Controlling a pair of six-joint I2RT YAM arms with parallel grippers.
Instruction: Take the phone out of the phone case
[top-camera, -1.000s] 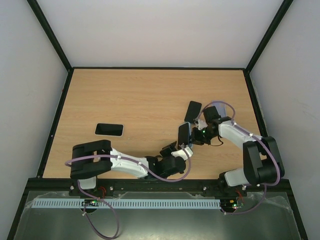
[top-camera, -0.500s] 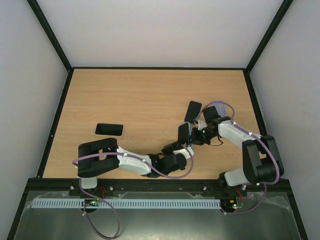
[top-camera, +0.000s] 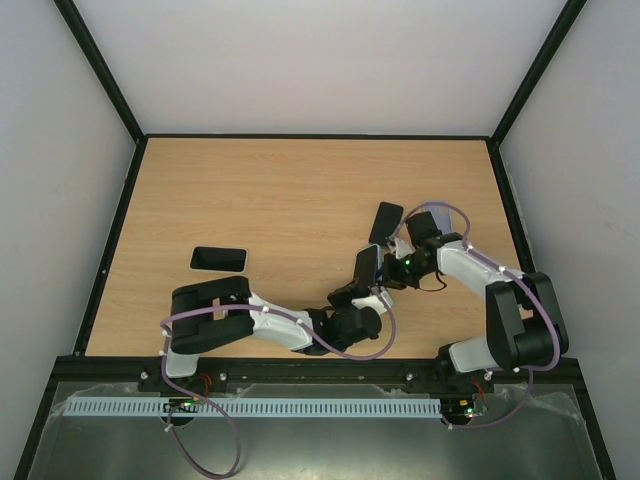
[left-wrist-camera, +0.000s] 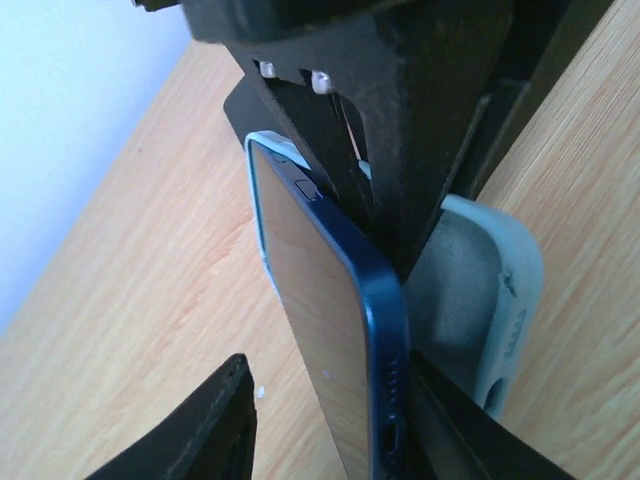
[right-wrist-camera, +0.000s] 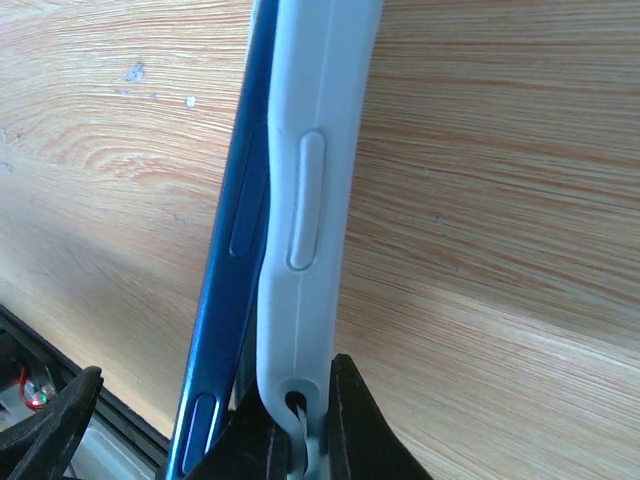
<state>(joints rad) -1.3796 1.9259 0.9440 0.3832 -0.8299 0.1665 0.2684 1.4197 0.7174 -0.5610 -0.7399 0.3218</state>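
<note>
A blue phone (top-camera: 366, 266) stands on edge, partly out of its pale phone case (top-camera: 375, 270). In the right wrist view the phone (right-wrist-camera: 235, 250) has come away from the case (right-wrist-camera: 305, 200). My right gripper (top-camera: 386, 272) is shut on the case's back wall at its end (right-wrist-camera: 300, 430). In the left wrist view the phone (left-wrist-camera: 330, 330) stands between my left gripper's (left-wrist-camera: 320, 440) spread jaws. One finger sits behind the phone, beside the case (left-wrist-camera: 490, 300). The other finger (left-wrist-camera: 190, 430) is apart from the screen. In the top view my left gripper (top-camera: 355, 293) is just below the phone.
A black phone with a white rim (top-camera: 218, 259) lies flat at the left of the wooden table (top-camera: 280, 190). Another dark phone (top-camera: 386, 222) lies just beyond my right gripper. Black frame rails edge the table.
My left arm's elbow has swung to the right and its gripper has edged in around the phone's lower end. My right arm has held still with the case.
</note>
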